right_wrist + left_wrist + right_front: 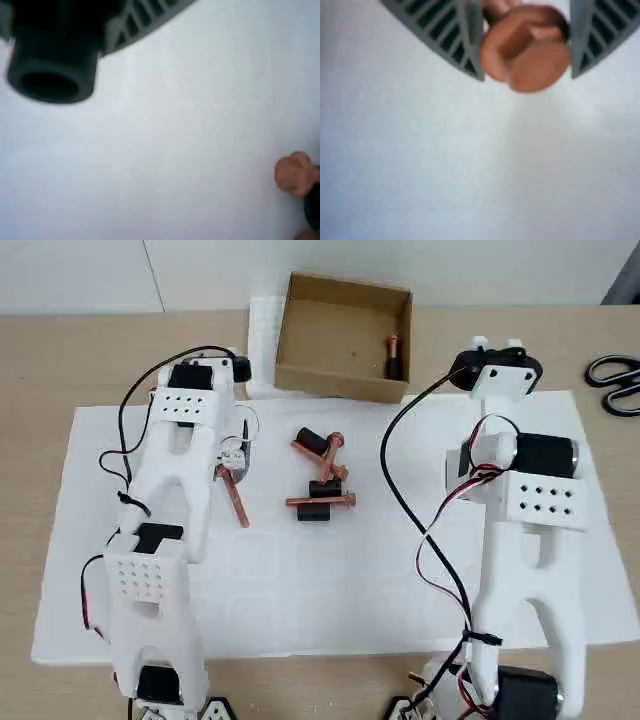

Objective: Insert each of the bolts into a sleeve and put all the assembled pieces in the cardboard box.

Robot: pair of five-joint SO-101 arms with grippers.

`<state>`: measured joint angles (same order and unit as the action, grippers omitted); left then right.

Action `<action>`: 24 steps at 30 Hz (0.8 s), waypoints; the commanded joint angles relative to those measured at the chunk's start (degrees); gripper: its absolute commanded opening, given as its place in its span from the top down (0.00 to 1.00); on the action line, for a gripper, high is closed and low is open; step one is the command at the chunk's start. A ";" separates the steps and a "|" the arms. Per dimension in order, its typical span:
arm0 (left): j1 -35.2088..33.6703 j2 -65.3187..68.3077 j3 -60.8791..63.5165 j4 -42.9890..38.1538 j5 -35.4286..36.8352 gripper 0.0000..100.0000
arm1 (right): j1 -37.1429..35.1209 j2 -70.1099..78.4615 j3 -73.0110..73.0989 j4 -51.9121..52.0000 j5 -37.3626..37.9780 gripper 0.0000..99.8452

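Left gripper [524,37] shut tight on bolt [530,62], round head sticking out, just over white mat [330,590]. Right gripper [75,32] holds black sleeve [50,75], open end showing, low over mat. Pile [322,475] of more bolts and sleeves lies mid-mat, between arms. Box [335,380] sits past mat. Inside, by right wall, one piece [394,355], maybe bolt in sleeve. Scissors [615,380] far right on table.

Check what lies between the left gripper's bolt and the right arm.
High view: a cluster of copper bolts and black sleeves on the white sheet, between the bolt in the left gripper and the right arm.
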<state>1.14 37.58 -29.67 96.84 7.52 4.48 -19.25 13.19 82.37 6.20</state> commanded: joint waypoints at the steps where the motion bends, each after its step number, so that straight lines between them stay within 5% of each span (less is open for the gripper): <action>1: -0.26 -0.70 -2.24 0.70 -5.89 0.99 | 0.22 -2.51 -0.26 -0.84 0.26 1.00; 7: -0.26 -0.70 -2.24 1.67 -6.42 0.87 | 0.22 -2.59 -0.26 -0.75 0.26 1.00; 16: -0.26 -0.70 -2.24 1.85 -5.98 0.87 | 0.31 -2.59 -0.26 -0.75 0.26 1.00; 24: 1.58 -0.79 -0.92 1.85 4.75 0.87 | 0.31 -2.51 -0.26 -1.19 0.26 1.00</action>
<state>1.49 37.58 -29.67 98.24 9.10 4.48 -19.25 13.19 82.37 6.20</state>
